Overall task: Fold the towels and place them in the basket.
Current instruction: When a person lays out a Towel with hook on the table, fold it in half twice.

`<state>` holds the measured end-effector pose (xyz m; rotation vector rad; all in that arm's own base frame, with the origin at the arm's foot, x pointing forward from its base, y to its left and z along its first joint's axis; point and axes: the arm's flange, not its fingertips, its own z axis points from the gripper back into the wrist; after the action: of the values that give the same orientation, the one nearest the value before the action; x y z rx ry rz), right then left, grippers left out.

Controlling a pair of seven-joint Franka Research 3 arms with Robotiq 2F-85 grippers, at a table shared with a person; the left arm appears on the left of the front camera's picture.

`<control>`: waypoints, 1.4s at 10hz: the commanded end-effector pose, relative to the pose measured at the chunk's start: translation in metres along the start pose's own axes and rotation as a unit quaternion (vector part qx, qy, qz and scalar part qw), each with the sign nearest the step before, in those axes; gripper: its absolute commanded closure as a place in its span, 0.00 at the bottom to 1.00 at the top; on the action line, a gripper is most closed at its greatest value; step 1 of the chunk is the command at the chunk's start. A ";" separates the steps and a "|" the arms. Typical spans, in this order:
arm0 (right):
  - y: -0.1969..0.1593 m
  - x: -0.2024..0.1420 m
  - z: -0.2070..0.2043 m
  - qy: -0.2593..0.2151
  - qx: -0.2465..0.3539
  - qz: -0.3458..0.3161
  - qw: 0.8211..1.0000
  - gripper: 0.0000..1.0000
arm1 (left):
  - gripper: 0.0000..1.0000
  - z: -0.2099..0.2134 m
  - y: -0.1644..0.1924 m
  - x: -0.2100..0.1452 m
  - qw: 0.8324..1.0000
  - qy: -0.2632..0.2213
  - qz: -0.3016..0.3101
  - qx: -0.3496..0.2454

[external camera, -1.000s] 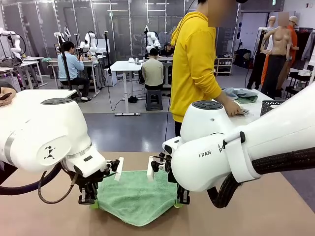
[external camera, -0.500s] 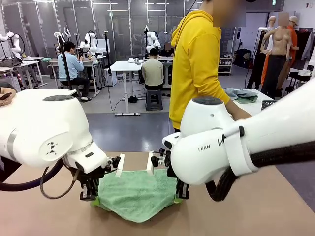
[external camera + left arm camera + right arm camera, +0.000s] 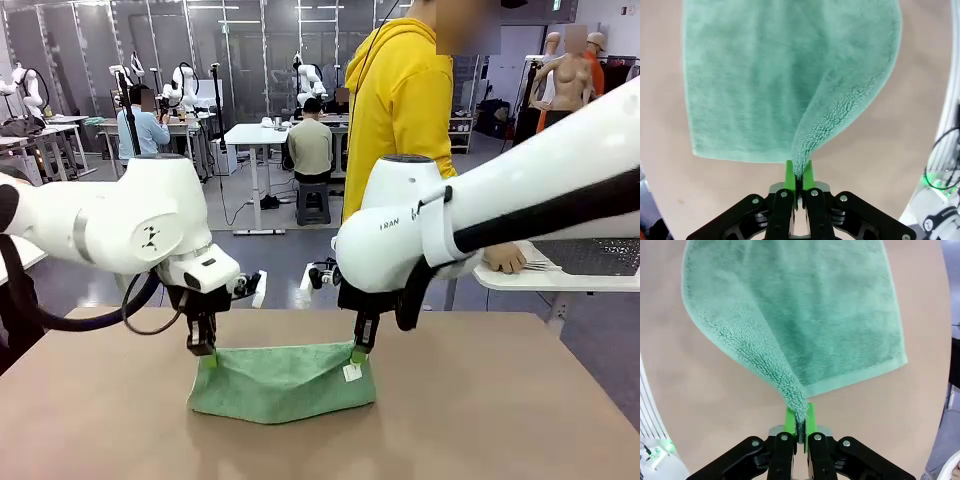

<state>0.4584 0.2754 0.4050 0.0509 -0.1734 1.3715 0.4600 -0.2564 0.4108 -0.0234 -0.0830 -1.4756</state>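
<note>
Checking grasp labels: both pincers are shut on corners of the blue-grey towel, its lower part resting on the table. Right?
Wrong colour: the towel is mint green, as the front view shows. The rest holds: left pincer and right pincer are each shut on a corner, its lower part resting on the table.

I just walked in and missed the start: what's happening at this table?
Two robot arms are working on a green towel. The left gripper and the right gripper are each shut on one corner, holding those corners up while the rest of the towel lies on the table. A person in a yellow hoodie stands at the far side, not touching it.
</note>
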 end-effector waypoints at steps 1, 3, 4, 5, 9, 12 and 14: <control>-0.031 0.010 -0.009 0.004 0.013 -0.007 1.000 0.92 | 0.94 0.002 0.027 0.011 1.000 0.010 0.015 -0.008; -0.058 0.013 -0.016 0.006 0.021 -0.006 1.000 0.92 | 0.94 -0.006 0.061 0.006 0.999 0.018 0.023 -0.024; -0.070 0.016 -0.019 0.010 0.021 0.001 1.000 0.92 | 0.94 -0.012 0.075 0.004 0.998 0.024 0.034 -0.041; -0.081 0.018 -0.022 0.018 0.017 0.002 1.000 0.92 | 0.94 -0.018 0.088 0.002 0.997 0.028 0.042 -0.060; -0.120 0.015 -0.034 0.037 0.005 -0.003 0.999 0.92 | 0.94 -0.037 0.129 -0.008 0.998 0.025 0.030 -0.057; -0.135 0.012 -0.047 0.046 0.016 -0.005 0.999 0.92 | 0.94 -0.052 0.143 -0.017 0.997 0.056 0.041 -0.036; -0.136 0.015 -0.052 0.041 0.016 -0.004 0.999 0.92 | 0.94 -0.062 0.142 -0.019 0.997 0.055 0.054 -0.028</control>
<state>0.5941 0.2707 0.3630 0.0350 -0.0993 1.3594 0.5993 -0.2293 0.3565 -0.0133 0.0568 -1.3882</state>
